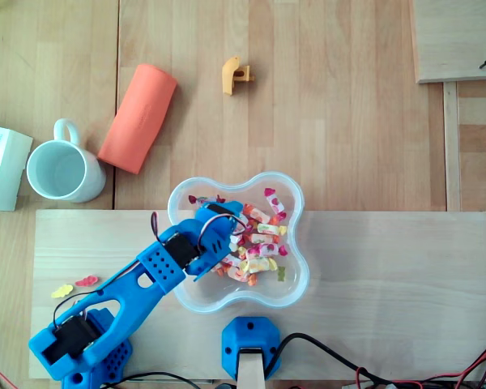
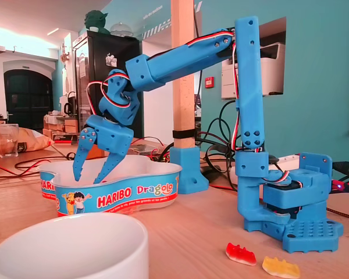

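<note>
One hand [image 2: 87, 178] points down into tub [image 2: 134, 193].

Blue arm [image 2: 180, 58] in a high forward arch, wrist bent down, jaws apart, tips low.

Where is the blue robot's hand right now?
In the fixed view, the hand hangs open at left, fingertips dipped inside the Haribo tub, left of the wooden post.

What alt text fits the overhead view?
A blue robot arm reaches from the lower left into a clear wavy tub, its pincer over the wrapped sweets. Beyond the tub are a white mug, an orange roll and a small orange part; two gummies sit by the arm's base.
</note>
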You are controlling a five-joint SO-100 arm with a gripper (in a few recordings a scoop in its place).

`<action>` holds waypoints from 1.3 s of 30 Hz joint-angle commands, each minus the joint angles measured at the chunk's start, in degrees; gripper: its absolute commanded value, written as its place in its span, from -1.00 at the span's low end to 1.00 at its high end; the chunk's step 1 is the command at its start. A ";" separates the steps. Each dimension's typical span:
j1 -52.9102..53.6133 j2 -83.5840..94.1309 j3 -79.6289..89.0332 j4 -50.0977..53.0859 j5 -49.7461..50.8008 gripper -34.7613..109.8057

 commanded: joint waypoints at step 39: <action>0.26 -2.20 0.00 0.09 -0.26 -0.35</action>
